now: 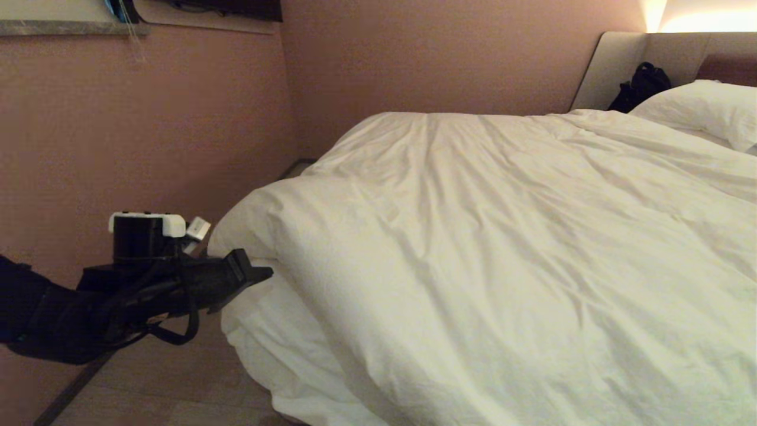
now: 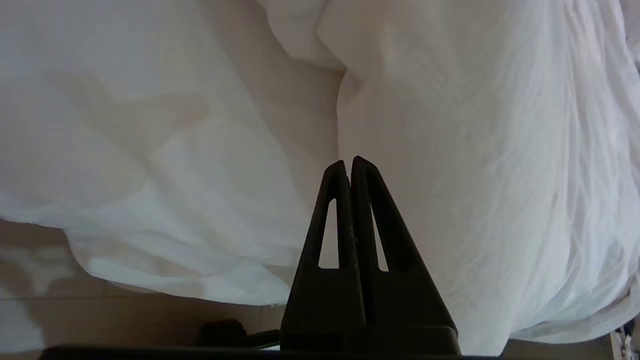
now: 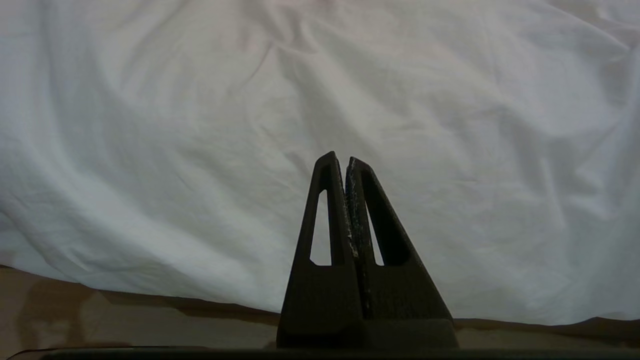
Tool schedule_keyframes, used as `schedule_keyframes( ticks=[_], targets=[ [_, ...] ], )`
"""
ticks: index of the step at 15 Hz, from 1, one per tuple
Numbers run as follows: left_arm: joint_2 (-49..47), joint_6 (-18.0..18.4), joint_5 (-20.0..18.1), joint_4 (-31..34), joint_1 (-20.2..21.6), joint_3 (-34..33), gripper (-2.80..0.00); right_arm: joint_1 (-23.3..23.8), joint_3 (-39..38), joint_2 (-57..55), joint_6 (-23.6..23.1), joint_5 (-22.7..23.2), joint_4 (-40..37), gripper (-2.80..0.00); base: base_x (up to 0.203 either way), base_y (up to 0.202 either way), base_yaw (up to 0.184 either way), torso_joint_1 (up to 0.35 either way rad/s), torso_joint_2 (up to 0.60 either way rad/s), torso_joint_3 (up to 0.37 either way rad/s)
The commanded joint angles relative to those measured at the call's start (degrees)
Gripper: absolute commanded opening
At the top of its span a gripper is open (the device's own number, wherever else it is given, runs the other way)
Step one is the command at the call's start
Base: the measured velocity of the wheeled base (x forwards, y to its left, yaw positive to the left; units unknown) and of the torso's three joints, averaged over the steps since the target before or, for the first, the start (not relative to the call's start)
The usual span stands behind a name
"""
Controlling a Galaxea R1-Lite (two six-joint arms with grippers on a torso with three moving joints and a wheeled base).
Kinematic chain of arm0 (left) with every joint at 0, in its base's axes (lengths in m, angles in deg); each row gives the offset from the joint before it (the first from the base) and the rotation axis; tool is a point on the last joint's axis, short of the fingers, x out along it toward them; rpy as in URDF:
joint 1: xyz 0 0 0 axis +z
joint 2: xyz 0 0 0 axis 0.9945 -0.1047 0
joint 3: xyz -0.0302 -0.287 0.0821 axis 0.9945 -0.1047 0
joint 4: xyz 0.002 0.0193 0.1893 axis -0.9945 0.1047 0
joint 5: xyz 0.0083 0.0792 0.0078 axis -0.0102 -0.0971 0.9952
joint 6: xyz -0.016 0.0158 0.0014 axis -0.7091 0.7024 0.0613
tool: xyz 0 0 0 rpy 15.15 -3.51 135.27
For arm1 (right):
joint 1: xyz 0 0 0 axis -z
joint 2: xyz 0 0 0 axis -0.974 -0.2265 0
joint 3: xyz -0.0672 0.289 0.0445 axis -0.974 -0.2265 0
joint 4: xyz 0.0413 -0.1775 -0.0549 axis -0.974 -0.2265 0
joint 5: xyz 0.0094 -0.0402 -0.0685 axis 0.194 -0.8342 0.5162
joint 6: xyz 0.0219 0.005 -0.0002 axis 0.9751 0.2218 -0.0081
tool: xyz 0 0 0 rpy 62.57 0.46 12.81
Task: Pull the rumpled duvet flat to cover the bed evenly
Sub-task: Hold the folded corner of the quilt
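Pink walls (image 1: 148, 130) backed the bed (image 1: 615, 65), where the duvet (image 1: 502, 248) lay spread but bunched at its foot corner, left gripper (image 1: 263, 273) clenched empty beside that corner, right gripper (image 3: 345, 160) clenched too, so I'd guess grabbing came next.

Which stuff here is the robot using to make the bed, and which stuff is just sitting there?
For the job: the duvet, the bed, the left gripper, shut beside the duvet's corner; the right gripper, shut, facing the duvet.
Just lying about: the pillow, the black bag.
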Motion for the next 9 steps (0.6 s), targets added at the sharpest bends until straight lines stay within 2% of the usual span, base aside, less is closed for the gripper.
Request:
schedule_keyframes(
  ticks=[1,3,7,9],
  targets=[
    [-0.55,-0.14,-0.01,-0.17,-0.29,0.21,0.00,0.00,0.00,0.02,0.01,-0.04,0.04,-2.80,0.000,0.000,0.000,0.000,0.00,0.000],
    [-0.11,0.04,-0.19,-0.61,-0.73,-0.06,0.00,0.00,0.00,0.02,0.01,-0.04,0.04,-2.80,0.000,0.000,0.000,0.000,0.00,0.000],
    [-0.37,-0.22,-3.05,-8.19,-3.13,-2.00,0.00,0.00,0.00,0.02,0.01,-0.04,0.04,-2.80,0.000,0.000,0.000,0.000,0.00,0.000],
    [-0.54,-0.02,-3.18,-9.08,-4.37,-2.03,0.00,0.00,0.00,0.02,0.01,0.05,0.04,-2.80,0.000,0.000,0.000,0.000,0.00,0.000]
  ],
)
